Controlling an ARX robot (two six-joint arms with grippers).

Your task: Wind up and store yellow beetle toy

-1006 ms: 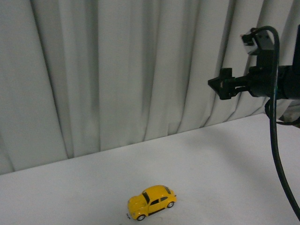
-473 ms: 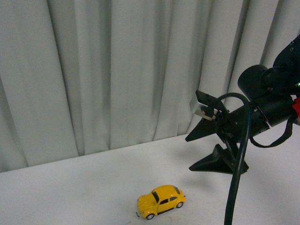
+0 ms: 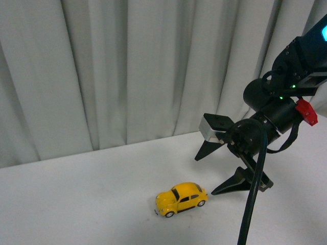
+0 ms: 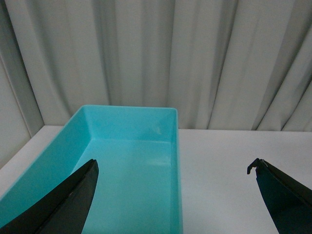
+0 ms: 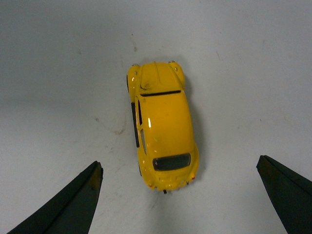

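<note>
The yellow beetle toy (image 3: 181, 198) stands on its wheels on the white table, low in the front view, nose to the left. My right gripper (image 3: 204, 173) hangs open just right of it and above it, fingers spread wide. In the right wrist view the yellow beetle toy (image 5: 162, 127) lies ahead of the right gripper (image 5: 179, 167), its rear end nearest the two black fingertips, untouched. My left gripper (image 4: 175, 168) is open and holds nothing; it does not show in the front view.
A turquoise bin (image 4: 174, 146) with nothing inside stands on the table in the left wrist view, below the left fingers. A grey pleated curtain (image 3: 127, 71) closes off the back. A black cable (image 3: 253, 204) hangs from the right arm.
The right arm has swung down and left from high at the right, and its open fingers now sit close to the toy. The toy appears further right as the view shifts.
</note>
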